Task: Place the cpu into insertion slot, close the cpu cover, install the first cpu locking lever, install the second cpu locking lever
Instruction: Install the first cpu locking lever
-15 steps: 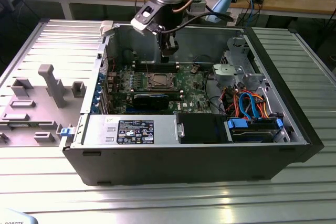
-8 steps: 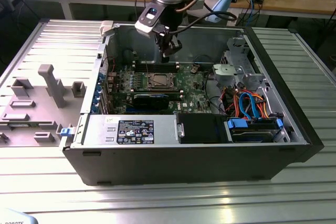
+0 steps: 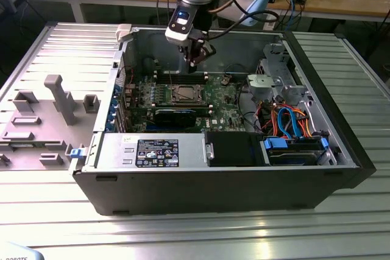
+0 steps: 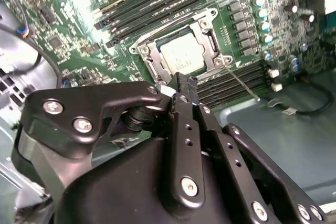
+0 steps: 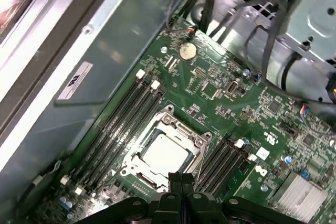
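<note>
The cpu (image 4: 181, 56) lies flat in the insertion slot (image 3: 173, 94) on the green board, its dull silver top (image 5: 165, 153) showing. The cpu cover (image 4: 207, 27) is a silver frame lying down around the chip, which shows through its window. A thin metal locking lever (image 4: 242, 83) sticks out at an angle from one corner of the socket. My gripper (image 3: 196, 59) hangs above the board, just behind the socket in the exterior view. Its black fingers (image 5: 178, 178) are shut together with nothing between them, and the tips (image 4: 182, 80) hover near the socket's edge.
Long black memory slots (image 5: 118, 129) flank the socket on both sides. A black card (image 3: 175, 115) lies in front of it. The drive cage with blue and orange cables (image 3: 286, 120) stands at the exterior view's right. Case walls (image 3: 201, 178) ring the board. A grey fixture tray (image 3: 42, 114) lies outside.
</note>
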Robot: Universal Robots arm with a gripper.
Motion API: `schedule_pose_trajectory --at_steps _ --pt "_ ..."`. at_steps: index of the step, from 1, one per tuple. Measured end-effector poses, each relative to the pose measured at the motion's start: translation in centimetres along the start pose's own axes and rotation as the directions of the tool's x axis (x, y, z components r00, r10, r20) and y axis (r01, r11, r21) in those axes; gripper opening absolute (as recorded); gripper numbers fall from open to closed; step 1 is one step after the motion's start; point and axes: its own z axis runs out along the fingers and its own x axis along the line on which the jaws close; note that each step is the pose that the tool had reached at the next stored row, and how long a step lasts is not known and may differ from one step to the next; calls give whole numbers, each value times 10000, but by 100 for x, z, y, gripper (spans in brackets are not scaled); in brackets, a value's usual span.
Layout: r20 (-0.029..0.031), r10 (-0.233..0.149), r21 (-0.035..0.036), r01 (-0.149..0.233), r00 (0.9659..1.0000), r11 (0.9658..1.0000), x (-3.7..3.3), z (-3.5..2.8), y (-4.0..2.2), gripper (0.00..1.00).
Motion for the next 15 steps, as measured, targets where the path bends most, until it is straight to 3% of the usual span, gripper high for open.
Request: schedule_pose_trajectory --at_steps 2,3,5,6,7,8,12,15 --pt "5 -513 -6 513 9987 9987 0 0 0 11" --pt "9 -894 -9 894 9960 9960 0 0 0 11" --pt "14 -1298 -14 1298 9915 9915 0 0 0 11" --pt "18 -1602 -16 1602 9871 9871 0 0 0 11" --pt "22 -2237 -26 2237 9747 9747 0 0 -1 11" --pt "26 -2553 -29 2554 9668 9668 -2 0 -2 11" --pt "34 -3214 -34 3214 9470 9469 -2 1 -2 11" --pt "42 -3770 -37 3770 9262 9262 -2 3 -2 11"
